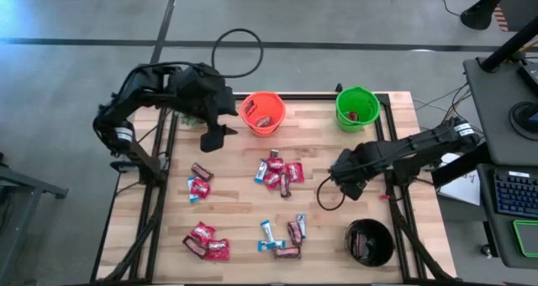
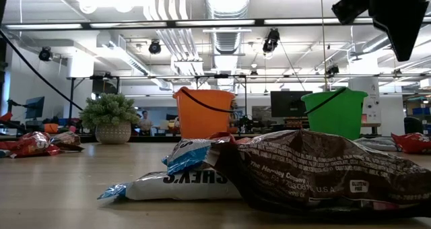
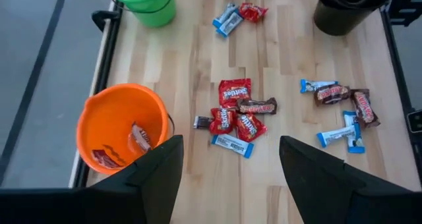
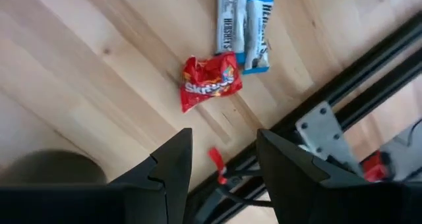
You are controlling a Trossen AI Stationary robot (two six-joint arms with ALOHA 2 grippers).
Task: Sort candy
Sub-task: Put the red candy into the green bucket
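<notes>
Left end effector (image 1: pixel 212 139): hangs over the far left part of the light wooden slatted tabletop (image 1: pixel 235 206), fingers spread wide with nothing between them; the orange plastic bucket (image 1: pixel 262 113) stands just beside it, toward the middle.
Right end effector (image 1: pixel 349 185): low over the right side of the tabletop, fingers parted with nothing gripped between them.
Candy near left end effector: dark brown bars lie in the orange bucket; a central heap of red packets, a dark brown bar and a blue-and-white bar (image 3: pixel 236 114) lies ahead of it on bare wood.
Candy near right end effector: the right wrist view shows a red packet (image 4: pixel 211 81) touching two blue-and-white bars (image 4: pixel 244 26), just ahead of the fingers and close to the tabletop edge.
Other candy: clusters at the left (image 1: pixel 199 182), near left (image 1: pixel 206 242) and near middle (image 1: pixel 284 235).
Open room: bare wood lies between the clusters, widest between the central heap and the right end effector.
Edges: a black metal frame (image 4: pixel 343 92) runs along the tabletop edge beside the right end effector; the green plastic bucket (image 1: pixel 356 108) and the black round bucket (image 1: pixel 370 242) stand near the right corners.
Hidden: the black bucket's contents are hard to make out; in the low view a dark brown wrapper (image 2: pixel 316 172) fills the foreground and hides much behind it.
</notes>
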